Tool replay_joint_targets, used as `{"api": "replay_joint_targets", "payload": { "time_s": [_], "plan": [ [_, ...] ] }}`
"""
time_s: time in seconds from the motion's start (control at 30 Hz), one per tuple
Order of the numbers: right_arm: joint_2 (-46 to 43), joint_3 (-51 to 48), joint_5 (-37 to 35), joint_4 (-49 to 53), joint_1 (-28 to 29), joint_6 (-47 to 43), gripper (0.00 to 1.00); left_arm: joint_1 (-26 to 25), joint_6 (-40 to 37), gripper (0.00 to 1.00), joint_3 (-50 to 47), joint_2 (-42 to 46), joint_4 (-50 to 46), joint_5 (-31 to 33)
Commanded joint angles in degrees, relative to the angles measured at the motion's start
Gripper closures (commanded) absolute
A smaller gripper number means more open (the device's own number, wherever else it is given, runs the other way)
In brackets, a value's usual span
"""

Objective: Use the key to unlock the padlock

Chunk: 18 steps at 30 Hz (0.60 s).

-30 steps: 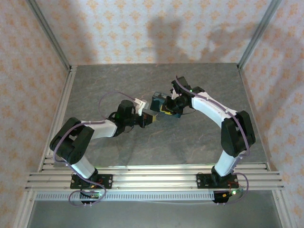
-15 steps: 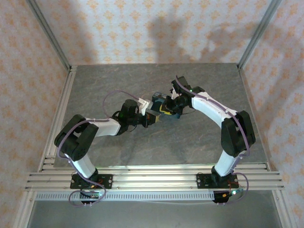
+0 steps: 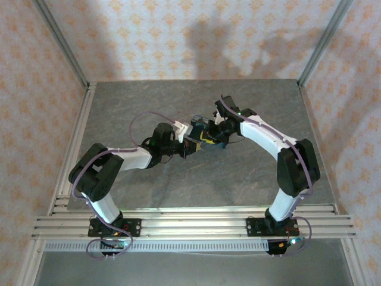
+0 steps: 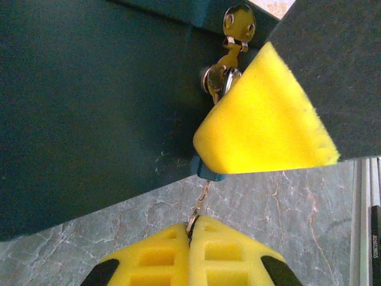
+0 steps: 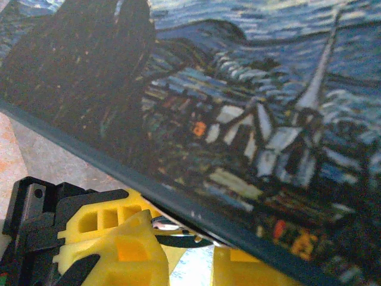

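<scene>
The blue padlock [image 4: 208,172] hangs at the side of the dark Starry-Night tin box [image 4: 89,107]. Its thin metal shackle [image 4: 221,78] passes through the box's hasp [image 4: 239,22]. My right gripper [image 3: 208,137] is shut on the padlock; one of its yellow fingers [image 4: 262,125] covers most of the body, leaving a blue corner showing. The thin silvery key [image 4: 201,201] points up into the padlock's underside. My left gripper [image 4: 193,224] is shut on the key's head. In the right wrist view the shackle [image 5: 172,225] shows under the box lid [image 5: 238,119], above my right gripper [image 5: 190,262].
The box [image 3: 198,126] is held up mid-table over the grey marbled surface [image 3: 178,107], with both arms meeting beside it. Patterned walls close the cell on three sides. An aluminium rail [image 3: 190,220] runs along the near edge.
My left gripper has moved right and a little away from me, bringing the key up to the padlock. The right arm and the box have stayed put.
</scene>
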<state>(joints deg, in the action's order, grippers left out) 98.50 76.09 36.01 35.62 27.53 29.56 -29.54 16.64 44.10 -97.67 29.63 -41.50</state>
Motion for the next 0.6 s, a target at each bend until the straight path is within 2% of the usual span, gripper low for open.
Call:
{"api": "replay_joint_targets", "payload": {
  "time_s": [0.0, 0.57],
  "plan": [
    [-1.6, 2.2, 0.6, -1.3, -0.3, 0.4, 1.00, -0.4, 0.0, 1.00, 1.7, 0.8, 0.5, 0.9],
    [-2.3, 2.0, 0.2, -2.7, -0.3, 1.8, 1.00, -0.5, 1.5, 1.00, -2.0, 1.1, 3.2, 2.3]
  ]
}}
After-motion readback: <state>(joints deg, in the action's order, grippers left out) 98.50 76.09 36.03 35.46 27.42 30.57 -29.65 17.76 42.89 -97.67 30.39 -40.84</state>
